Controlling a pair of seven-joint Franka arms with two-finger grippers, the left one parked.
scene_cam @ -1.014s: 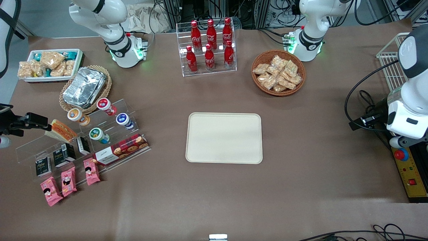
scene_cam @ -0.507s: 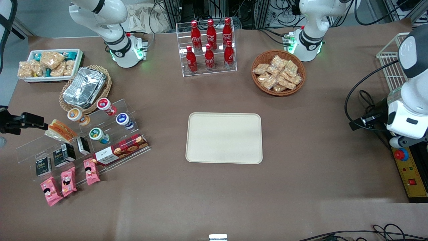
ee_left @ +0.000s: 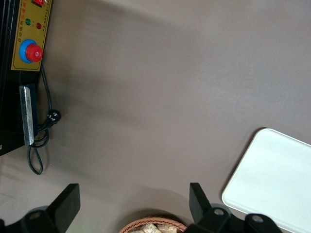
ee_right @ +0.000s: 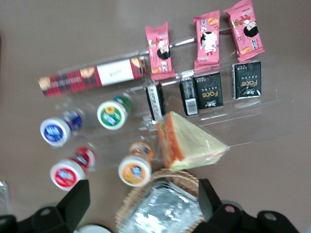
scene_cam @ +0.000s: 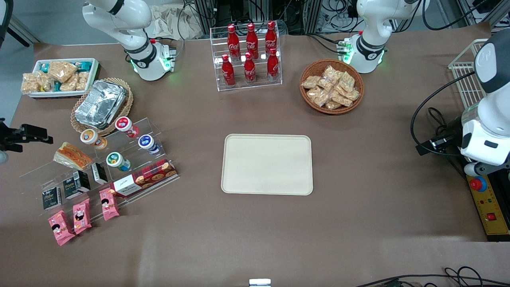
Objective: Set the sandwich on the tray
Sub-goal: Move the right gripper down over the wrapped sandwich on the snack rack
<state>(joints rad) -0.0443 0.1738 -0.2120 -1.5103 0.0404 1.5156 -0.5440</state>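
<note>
Meanwhile, the open tool (scene_cam: 50, 140) hovers apart from the sandwich (scene_cam: 72, 156).

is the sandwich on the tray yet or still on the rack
Still on the rack. The sandwich lies on the clear shelf beside the yogurt cups, the tray is bare, and the open gripper holds nothing above it.

Brown-covered table (scene_cam: 358, 223), cables (scene_cam: 434, 275)
</note>
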